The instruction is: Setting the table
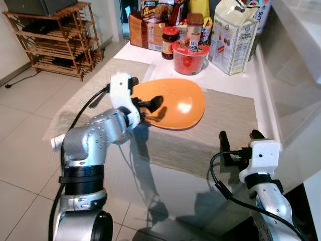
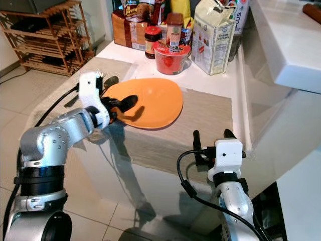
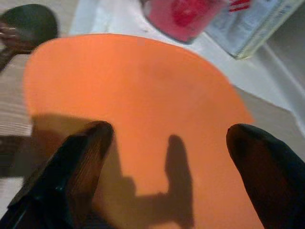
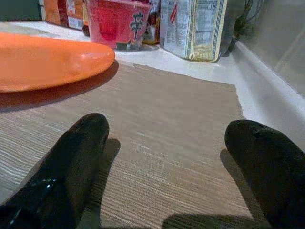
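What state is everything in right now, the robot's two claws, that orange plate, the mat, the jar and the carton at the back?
left gripper: open, fingers spread over the plate's near edge.
right gripper: open, over the mat's near edge, holding nothing.
orange plate: flat, bare, overlapping the placemat's left part.
placemat: spread flat on the table.
red noodle cup: upright, lid sealed.
carton: upright, top closed.
red-lidded jar: upright, lid on.

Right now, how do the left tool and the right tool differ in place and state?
The left tool hangs over the orange plate; the right tool is at the placemat's near edge, away from the plate. The left reaches sideways, the right points forward. Both are open and hold nothing.
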Available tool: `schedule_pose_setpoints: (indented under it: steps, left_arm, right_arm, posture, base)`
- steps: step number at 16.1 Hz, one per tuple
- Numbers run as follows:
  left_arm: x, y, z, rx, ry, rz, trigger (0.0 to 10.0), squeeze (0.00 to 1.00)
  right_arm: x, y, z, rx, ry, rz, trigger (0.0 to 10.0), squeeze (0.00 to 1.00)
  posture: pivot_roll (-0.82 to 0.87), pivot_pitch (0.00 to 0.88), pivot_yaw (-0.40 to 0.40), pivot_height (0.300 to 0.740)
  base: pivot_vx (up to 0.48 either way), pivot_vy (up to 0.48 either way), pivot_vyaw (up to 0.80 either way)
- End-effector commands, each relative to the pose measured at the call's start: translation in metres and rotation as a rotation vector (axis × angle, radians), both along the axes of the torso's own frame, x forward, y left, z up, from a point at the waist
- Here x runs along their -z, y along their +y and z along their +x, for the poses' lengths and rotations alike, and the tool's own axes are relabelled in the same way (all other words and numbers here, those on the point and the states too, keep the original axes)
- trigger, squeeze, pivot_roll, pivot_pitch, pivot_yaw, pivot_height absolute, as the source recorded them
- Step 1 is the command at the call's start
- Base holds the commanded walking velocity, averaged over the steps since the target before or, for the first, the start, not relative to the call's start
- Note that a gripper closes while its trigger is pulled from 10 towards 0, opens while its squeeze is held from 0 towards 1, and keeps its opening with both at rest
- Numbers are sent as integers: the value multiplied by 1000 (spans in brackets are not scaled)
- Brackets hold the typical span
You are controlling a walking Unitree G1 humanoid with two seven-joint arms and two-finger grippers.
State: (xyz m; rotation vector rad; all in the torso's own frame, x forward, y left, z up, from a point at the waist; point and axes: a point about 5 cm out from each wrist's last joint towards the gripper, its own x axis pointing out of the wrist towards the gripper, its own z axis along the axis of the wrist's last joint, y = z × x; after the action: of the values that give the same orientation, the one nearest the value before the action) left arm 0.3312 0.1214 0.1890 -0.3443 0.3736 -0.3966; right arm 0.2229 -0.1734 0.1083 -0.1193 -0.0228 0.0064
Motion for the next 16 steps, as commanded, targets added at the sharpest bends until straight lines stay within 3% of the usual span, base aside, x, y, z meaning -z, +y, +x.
schedule_pose_setpoints:
  steps: [1,4,7,16]
  left_arm:
    - [-12,2,3,-5,-40,15,10000,0]
    - [-22,13,5,-36,-41,35,10000,0]
    - [-15,16,4,-52,25,17,10000,0]
    - [1,0,5,-15,157,-69,10000,0]
  right_arm:
    - [-3,-2,-3,10,-1,-11,10000,0]
    - [-2,-2,-4,8,5,-14,10000,0]
    - [-2,-2,-4,4,11,-15,10000,0]
    - [-2,-2,-1,7,5,-15,10000,0]
  posture:
    - [-62,32,-6,740]
    - [-62,38,-12,740]
    - [-59,39,-13,740]
    - [-72,9,-6,740]
  base:
    - [0,0,0]
    - [0,0,0]
    - [0,0,0]
    - [0,0,0]
